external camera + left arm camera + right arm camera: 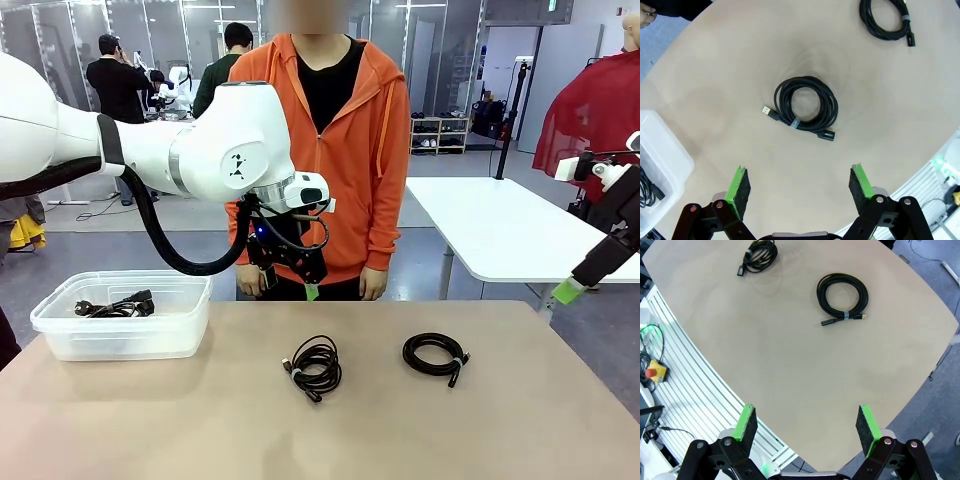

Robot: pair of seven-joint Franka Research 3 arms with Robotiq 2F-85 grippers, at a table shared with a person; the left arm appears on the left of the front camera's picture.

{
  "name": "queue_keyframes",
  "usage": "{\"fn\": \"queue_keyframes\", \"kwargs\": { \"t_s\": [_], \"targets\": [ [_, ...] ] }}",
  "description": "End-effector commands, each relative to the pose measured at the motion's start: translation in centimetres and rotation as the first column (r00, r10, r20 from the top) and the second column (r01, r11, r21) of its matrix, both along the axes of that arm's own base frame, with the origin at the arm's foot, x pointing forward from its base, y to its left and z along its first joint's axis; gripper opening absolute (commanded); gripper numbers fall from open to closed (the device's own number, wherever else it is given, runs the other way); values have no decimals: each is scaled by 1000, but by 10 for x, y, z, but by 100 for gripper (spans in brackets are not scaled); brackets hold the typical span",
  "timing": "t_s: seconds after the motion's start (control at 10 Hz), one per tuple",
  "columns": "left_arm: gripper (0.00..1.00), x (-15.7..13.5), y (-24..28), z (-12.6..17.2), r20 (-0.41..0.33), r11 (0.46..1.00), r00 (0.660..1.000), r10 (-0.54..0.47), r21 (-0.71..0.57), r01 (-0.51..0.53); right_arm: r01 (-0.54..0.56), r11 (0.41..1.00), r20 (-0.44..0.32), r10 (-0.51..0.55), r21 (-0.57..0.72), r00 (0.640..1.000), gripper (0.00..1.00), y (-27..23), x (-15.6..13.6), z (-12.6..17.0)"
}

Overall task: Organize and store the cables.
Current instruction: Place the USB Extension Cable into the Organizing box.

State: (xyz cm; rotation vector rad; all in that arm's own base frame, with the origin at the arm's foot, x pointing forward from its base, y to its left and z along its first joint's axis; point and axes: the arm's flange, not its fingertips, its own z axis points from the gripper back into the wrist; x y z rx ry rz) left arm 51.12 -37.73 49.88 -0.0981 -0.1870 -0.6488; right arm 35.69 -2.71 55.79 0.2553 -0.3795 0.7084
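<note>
Clear plastic tub [60, 335], rectangular and shallow, standing on a plain tan tabletop [200, 430]; all positions are given from this tub. Inside the tub: bundled black cords [118, 305] with chunky plugs, lying on its floor; the bundle is too tangled to count, perhaps two. Just right of the tub, flat on the tabletop and clear of its wall: nearer black coil [316, 366], loosely wound, bound by a pale band, with a silver flat plug on one end and a black connector on the other. Farther right of the tub, well apart from the nearer coil: farther black coil [434, 355], a neater ring, also banded, both ends poking out on one side. Left gripper [800, 185], black with green pads, raised above the table just right of the tub, directly over the nearer coil; jaws spread wide, nothing between them. Right gripper [807, 422], same make, raised over the table side farthest from the tub; jaws likewise spread wide, holding nothing. Beyond the tub, at the far table edge: person in an orange zip hoodie [330, 150], standing, arms hanging.
</note>
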Motion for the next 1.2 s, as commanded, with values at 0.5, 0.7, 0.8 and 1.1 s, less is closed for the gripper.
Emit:
{"fn": "queue_keyframes", "kwargs": {
  "t_s": [0.5,0.7,0.8,1.1],
  "targets": [
    [100,14,-13,-15,-89,979,976,201,-19,-203,5,1000,-5,-5,-7,1000,100,0,0,0],
    [100,6,-12,-22,-84,930,928,362,-29,-366,5,1000,-5,-5,-7,1000,100,0,0,0],
    [100,1,-11,-32,-50,886,885,462,-4,-463,5,1000,-5,-5,-7,1000,100,0,0,0],
    [100,-14,-11,-61,-31,756,756,654,51,-653,5,1000,-5,-5,-7,1000,100,0,0,0]
  ]
}}
